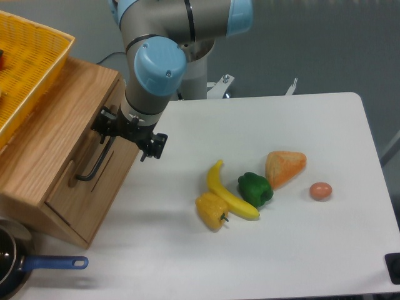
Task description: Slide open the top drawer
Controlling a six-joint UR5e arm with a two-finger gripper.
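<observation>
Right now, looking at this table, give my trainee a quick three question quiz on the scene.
1. True or false: the tool is at the upper end of the top drawer's black handle.
2. Which lies nearest the egg? A) yellow pepper B) orange bread wedge C) pan
3. Fill in: the banana lies between the yellow pepper and the ____ pepper.

Key: 1 true; 2 B, the wedge; 3 green.
</observation>
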